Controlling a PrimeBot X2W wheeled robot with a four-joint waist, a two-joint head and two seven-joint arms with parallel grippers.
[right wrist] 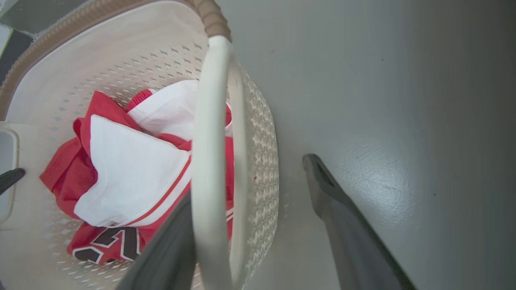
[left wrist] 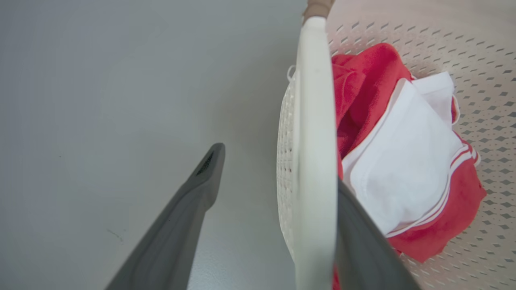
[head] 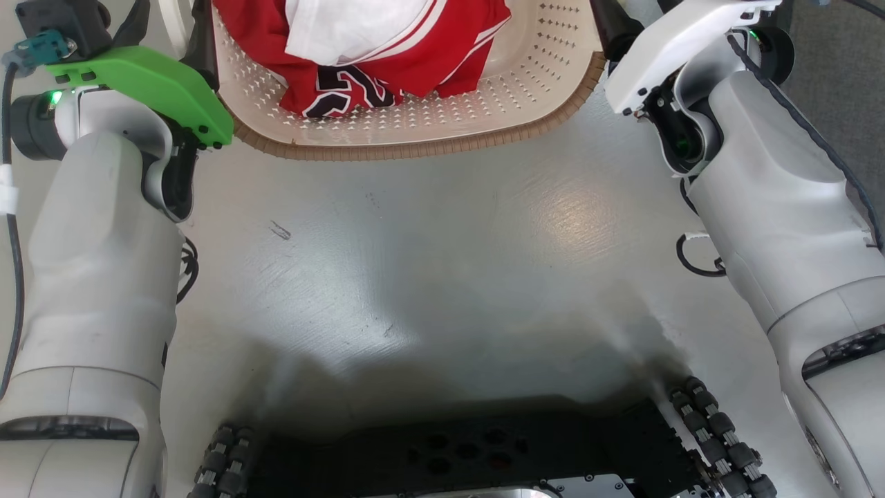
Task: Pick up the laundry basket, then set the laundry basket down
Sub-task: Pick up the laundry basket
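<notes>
- Pale grey glossy floor [head: 442, 263] all round, with my own wheeled base at the bottom of the head view
- The laundry basket [head: 415, 149] sits dead ahead between my two arms, apparently resting on that floor, with a red jersey [head: 346, 83] and a white garment [left wrist: 403, 161] heaped inside
- I judge its long axis runs across me, left to right, with a white handle at each end, so neither arm is nearer; each has its own end
- Left gripper [left wrist: 276, 169]: fingers apart and astride the left handle [left wrist: 316, 121], one outside over the floor, the other inside by the clothes, not pinching
- Right gripper [right wrist: 250, 177]: the same on the right handle [right wrist: 209, 121], spread wide, one finger either side
- What the next move turns on, I think: each handle bar lies between the fingers, so closing straight across it should catch it
- The head view cuts off the fingertips and handles; the wrist views supply them, and the right wrist view also catches a dark fingertip [right wrist: 10, 179] at the far handle
</notes>
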